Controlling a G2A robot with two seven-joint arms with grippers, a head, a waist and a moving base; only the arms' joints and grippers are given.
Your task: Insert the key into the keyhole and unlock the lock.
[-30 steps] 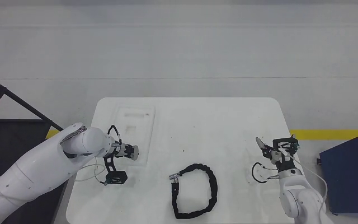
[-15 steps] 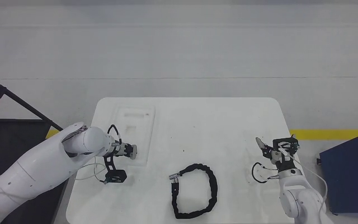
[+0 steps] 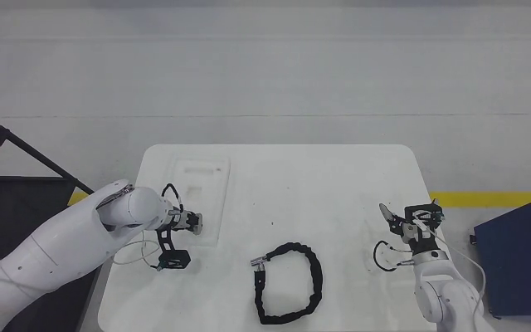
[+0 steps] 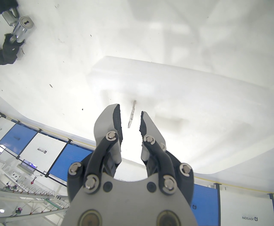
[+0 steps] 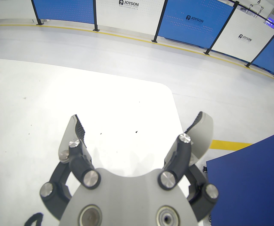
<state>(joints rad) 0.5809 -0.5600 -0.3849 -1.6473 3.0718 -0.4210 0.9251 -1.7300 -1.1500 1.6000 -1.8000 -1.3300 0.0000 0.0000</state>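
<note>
Metal key (image 4: 131, 117) lies btwn tips of left pincer (image 4: 130, 110), closing; right pincer (image 5: 138, 118) released, far off.

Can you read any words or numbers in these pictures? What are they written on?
Blue panels: a dark logo with a brand word, which I leave unread.
White panels: the same mark in dark print.
Lock: no writing, just a keyhole in its metal end.
Key: too small to tell.
Table: none.
</note>
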